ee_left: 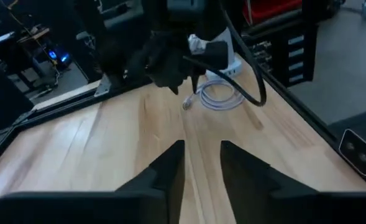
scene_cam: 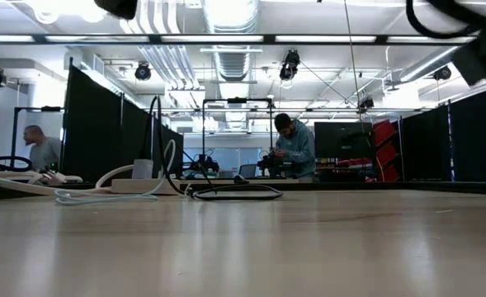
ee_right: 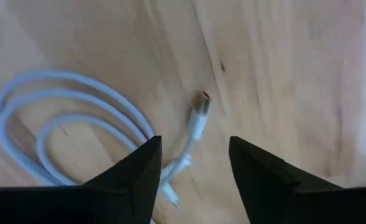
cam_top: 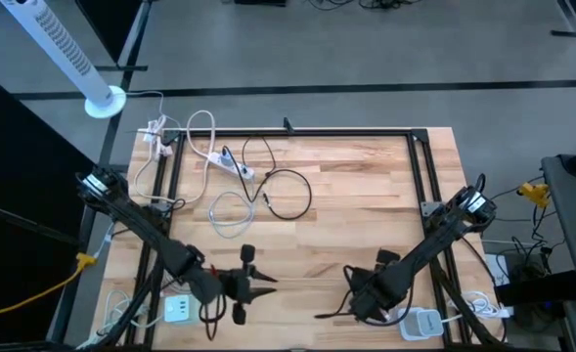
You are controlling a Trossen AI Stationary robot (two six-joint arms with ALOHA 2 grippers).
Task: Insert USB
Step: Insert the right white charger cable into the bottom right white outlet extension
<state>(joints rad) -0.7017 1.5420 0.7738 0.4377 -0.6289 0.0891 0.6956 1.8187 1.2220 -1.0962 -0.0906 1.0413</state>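
While both arms crouch low at the near edge of the table (cam_top: pixel 366 196), neither holds anything. The left gripper (ee_left: pixel 202 146) sits near the front edge, left of centre, pointing across toward the other arm. Its fingers (ee_left: pixel 164 171) stand a modest way apart with only bare wood between them. The right gripper (ee_right: pixel 195 146) hangs right of centre near the same edge, tipped down at the wood. Its fingers (ee_right: pixel 139 168) are also parted, moderately wide, and grip nothing.

The USB plug (ee_right: pixel 201 107) lies flat on the table just beyond the right gripper's fingertips, apart from them. Its white cable (ee_right: pixel 77 124) runs back under the gap between the fingers and curls into a loose coil beside it. From the left wrist, that coil shows on the wood right below the right arm's dark head, with the plug end sticking out of it.

Farther back, a white power strip (cam_top: pixel 234 164) lies toward the far left of the table. Another white lead (cam_top: pixel 227 210) is looped in front of it, and a black lead (cam_top: pixel 288 191) circles to its right. A white tower fan (cam_top: pixel 63 49) stands off the far left corner. Beyond the table, one person (scene_cam: pixel 294 148) stands at a bench and another (scene_cam: pixel 40 150) is off to the left.
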